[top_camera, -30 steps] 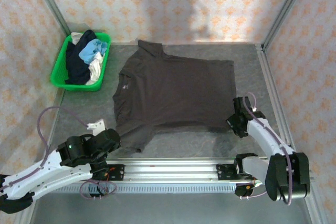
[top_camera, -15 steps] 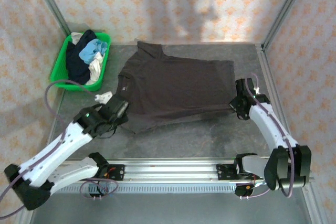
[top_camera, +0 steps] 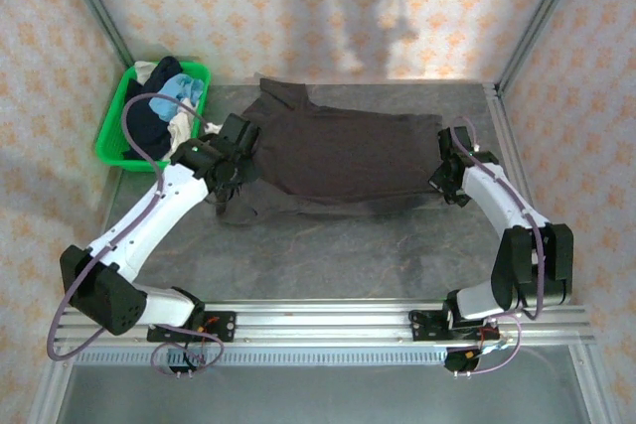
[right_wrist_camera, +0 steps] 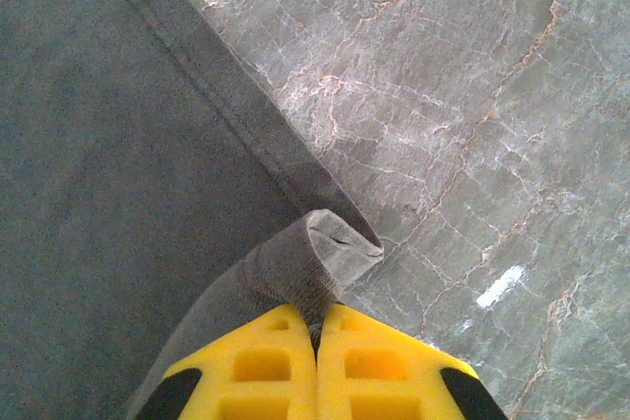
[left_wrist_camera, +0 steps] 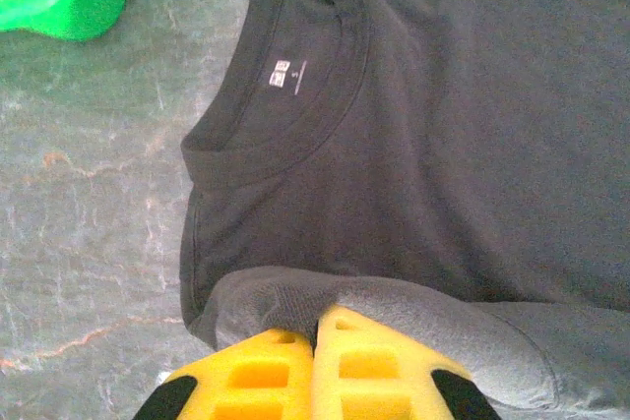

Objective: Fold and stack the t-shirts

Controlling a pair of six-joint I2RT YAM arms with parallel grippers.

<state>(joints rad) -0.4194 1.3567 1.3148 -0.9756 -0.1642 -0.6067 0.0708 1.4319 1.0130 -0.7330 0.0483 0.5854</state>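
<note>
left gripper [left_wrist_camera: 317, 318] + right gripper [right_wrist_camera: 317, 328]: jaws clenched on shirt [top_camera: 338, 151] edge | near edge carried back over body | first fold roughly half-done

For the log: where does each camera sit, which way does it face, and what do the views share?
Top external: above and behind the bases, looking down on the grey marbled table; left arm and right arm show.
Left wrist: on the left arm, looking down at the collar of the large dark brown-grey cloth t-shirt; left gripper jaws shut on its folded edge.
Right wrist: looking down at the shirt's hem corner, pinched in the right gripper jaws.
Shared: all see shirt and table.
</note>
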